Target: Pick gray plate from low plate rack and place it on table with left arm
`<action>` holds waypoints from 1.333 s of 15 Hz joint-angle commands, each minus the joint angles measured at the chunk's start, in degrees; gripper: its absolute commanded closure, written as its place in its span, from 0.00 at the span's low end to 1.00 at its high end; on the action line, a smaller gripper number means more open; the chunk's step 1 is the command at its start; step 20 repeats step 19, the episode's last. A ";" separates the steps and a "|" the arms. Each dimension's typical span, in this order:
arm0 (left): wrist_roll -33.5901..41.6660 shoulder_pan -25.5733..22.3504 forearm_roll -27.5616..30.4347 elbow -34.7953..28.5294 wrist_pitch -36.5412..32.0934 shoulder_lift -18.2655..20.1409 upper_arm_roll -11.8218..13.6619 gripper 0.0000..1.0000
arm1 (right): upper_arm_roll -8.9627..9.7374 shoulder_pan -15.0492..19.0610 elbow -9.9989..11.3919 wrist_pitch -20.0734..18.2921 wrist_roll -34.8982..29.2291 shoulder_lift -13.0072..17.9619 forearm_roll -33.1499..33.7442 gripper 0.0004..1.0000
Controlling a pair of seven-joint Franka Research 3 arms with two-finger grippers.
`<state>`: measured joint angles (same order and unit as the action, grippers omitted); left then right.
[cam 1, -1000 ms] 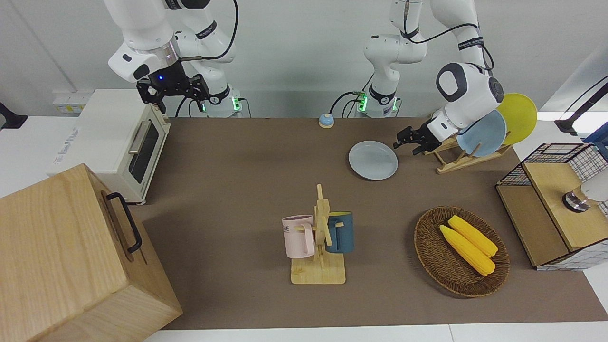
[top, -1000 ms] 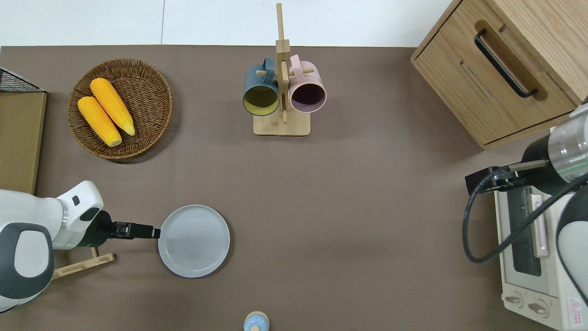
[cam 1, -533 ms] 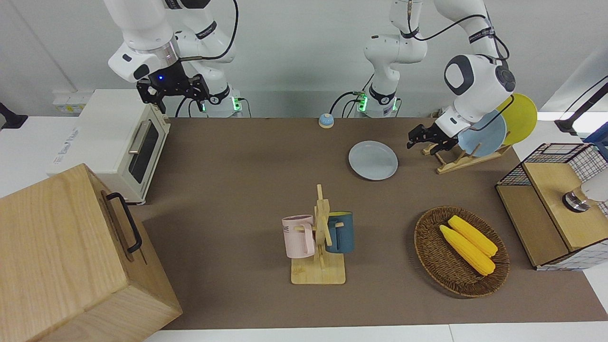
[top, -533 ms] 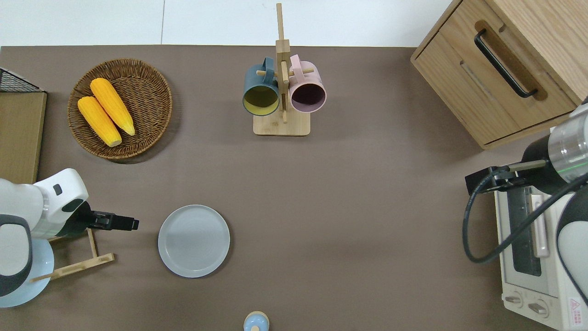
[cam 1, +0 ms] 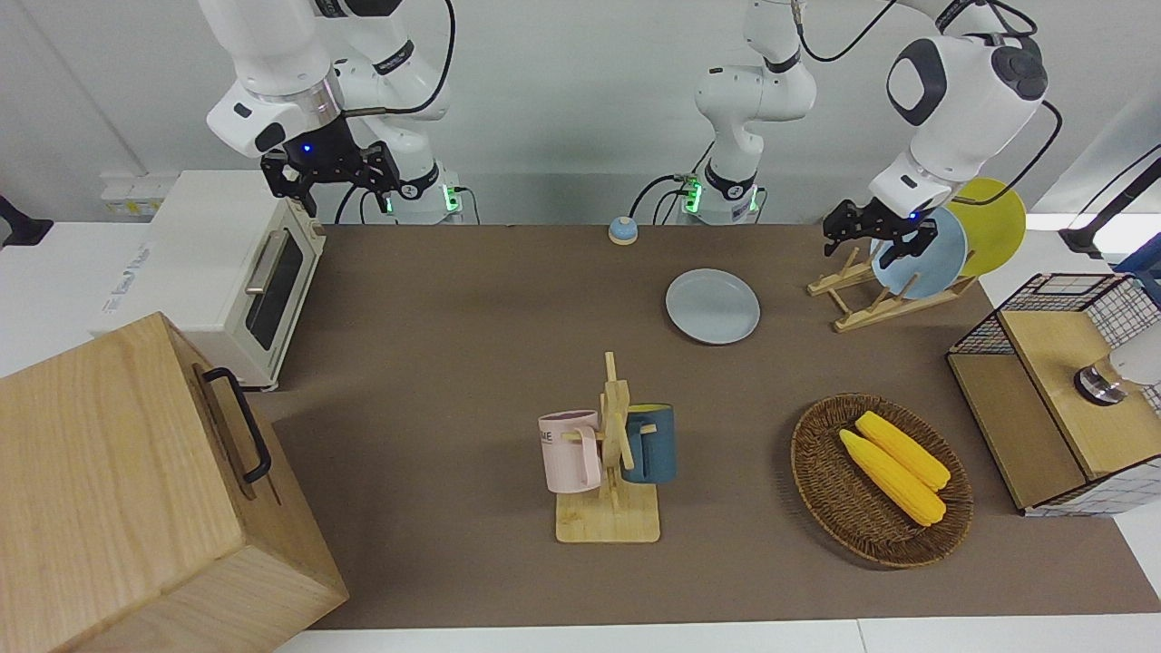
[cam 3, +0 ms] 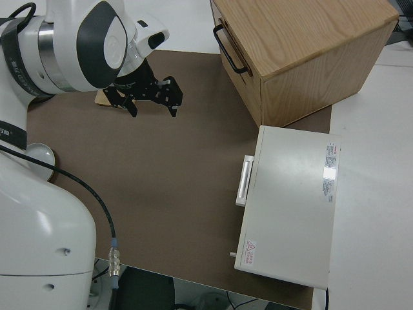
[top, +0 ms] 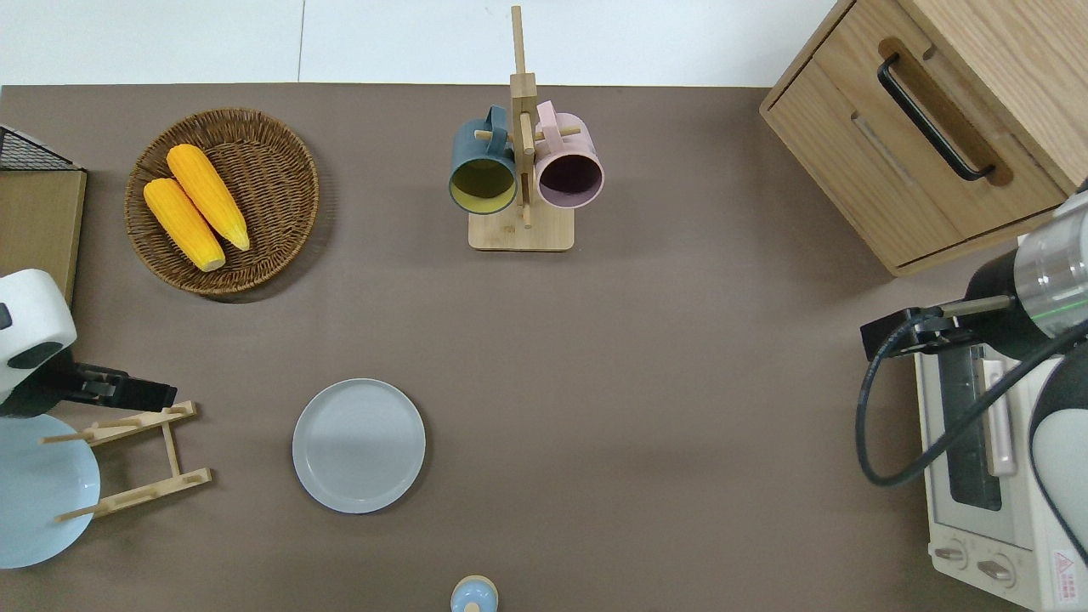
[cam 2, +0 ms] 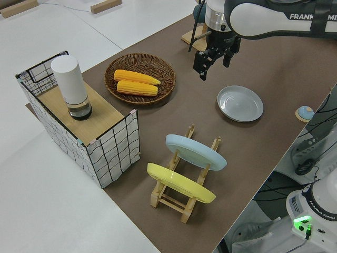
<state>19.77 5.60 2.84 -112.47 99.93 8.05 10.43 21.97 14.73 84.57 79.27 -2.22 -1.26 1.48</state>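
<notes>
The gray plate (cam 1: 713, 306), round and plain with a shallow raised rim, lies flat and face up on the brown counter (cam 1: 453, 345), touching nothing else. Seen from overhead, it sits at about three o'clock from the low plate rack (top: 136, 463), near it but apart. The rack, made of light wooden slats with upright pegs, stands at the left arm's end of the counter.

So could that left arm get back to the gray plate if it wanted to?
Probably yes. The gray plate lies flat on the bare table, nothing on it or crowding it, and the left end effector hangs open over the rack just beside it.
</notes>
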 commanded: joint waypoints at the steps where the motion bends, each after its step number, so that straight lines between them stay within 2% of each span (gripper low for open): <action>1: -1.13 0.46 -3.71 5.58 -4.56 -0.40 -0.58 0.01 | 1.24 1.44 -0.46 -0.69 -0.68 0.12 0.37 0.02; 5: -2.01 0.72 -8.20 9.72 -8.26 -0.40 -2.68 0.01 | 1.24 1.44 -0.37 -0.78 -0.68 0.12 0.37 0.02; 8: -9.20 0.64 -7.42 11.47 -9.05 -0.40 -2.96 0.01 | 1.24 1.44 -0.46 -0.69 -0.68 0.12 0.37 0.02; 10: -9.66 0.64 -6.89 12.45 -10.19 -0.40 -2.96 0.01 | 1.24 1.44 -0.46 -0.69 -0.68 0.12 0.37 0.02; 13: -9.92 0.37 -3.03 13.33 -10.99 -0.49 -2.25 0.01 | 1.24 1.44 -0.46 -0.69 -0.68 0.12 0.37 0.02; 20: -9.84 0.37 -2.76 13.33 -10.99 -0.67 -2.25 0.01 | 1.24 1.44 -0.46 -0.69 -0.68 0.12 0.37 0.02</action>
